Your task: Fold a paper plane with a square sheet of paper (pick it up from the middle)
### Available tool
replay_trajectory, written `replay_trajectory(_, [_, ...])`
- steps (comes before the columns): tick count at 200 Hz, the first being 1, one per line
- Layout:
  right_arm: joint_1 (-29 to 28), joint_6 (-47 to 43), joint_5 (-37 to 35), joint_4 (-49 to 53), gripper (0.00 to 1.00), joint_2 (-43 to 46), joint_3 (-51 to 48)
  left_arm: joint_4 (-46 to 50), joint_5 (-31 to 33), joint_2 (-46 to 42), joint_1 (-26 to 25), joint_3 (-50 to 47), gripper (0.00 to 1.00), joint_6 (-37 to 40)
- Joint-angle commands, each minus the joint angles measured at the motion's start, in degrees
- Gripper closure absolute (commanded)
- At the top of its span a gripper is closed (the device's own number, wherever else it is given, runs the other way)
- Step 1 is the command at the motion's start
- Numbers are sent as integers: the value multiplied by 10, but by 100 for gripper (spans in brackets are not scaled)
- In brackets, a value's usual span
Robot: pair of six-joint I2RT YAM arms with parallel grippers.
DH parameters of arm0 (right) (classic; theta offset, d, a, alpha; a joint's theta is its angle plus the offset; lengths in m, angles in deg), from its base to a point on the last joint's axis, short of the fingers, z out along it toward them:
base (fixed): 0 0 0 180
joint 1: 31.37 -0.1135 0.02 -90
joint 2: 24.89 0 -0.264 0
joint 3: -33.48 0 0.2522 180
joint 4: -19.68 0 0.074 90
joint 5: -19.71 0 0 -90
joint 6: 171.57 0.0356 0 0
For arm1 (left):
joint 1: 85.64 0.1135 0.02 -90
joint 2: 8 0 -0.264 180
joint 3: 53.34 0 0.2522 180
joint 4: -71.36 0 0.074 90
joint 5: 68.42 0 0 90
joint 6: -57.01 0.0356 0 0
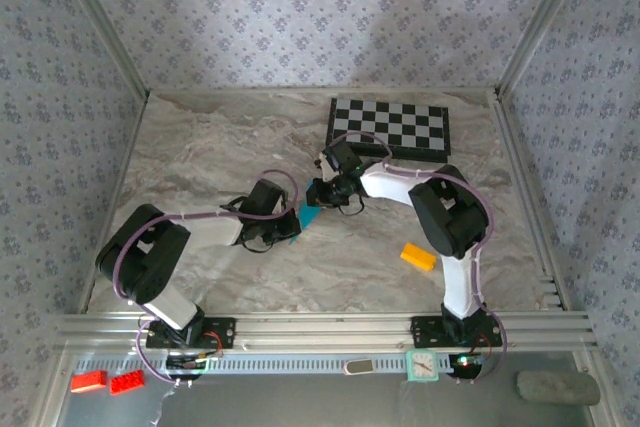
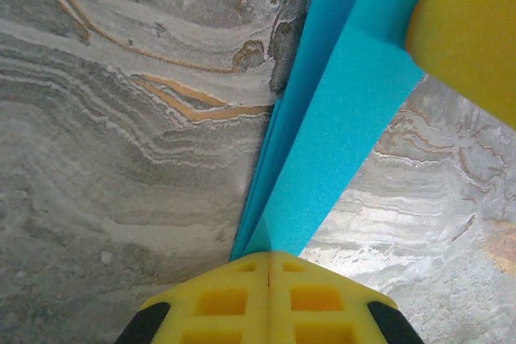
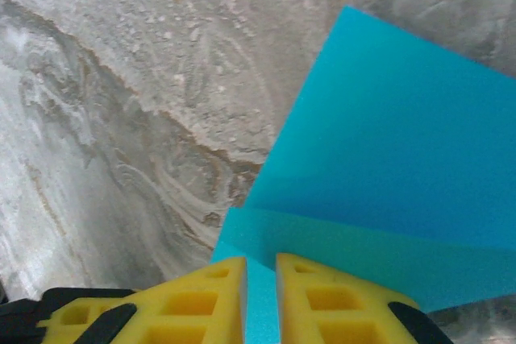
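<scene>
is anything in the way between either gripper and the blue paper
Nothing visible does. The left gripper is shut directly on one end of the folded blue paper, and the right gripper is part open at the same paper further along, so only the left already holds it.

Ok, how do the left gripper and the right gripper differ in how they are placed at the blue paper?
The left gripper has fingers pressed flush together; the right gripper shows a slim gap with the folded blue paper in it. The left gripper pinches the paper where it tapers narrow; the right gripper is open at a broad part. Only the left has its yellow fingers shut on it.
</scene>
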Motion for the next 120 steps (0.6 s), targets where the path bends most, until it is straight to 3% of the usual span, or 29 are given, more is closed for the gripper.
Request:
replay_trajectory(1, [7, -25, -10, 32, 81, -20, 25, 56, 17, 10, -2, -13, 100, 0])
replay_trajectory(120, [27, -51, -22, 50, 82, -64, 34, 64, 4, 1, -2, 2, 100, 19])
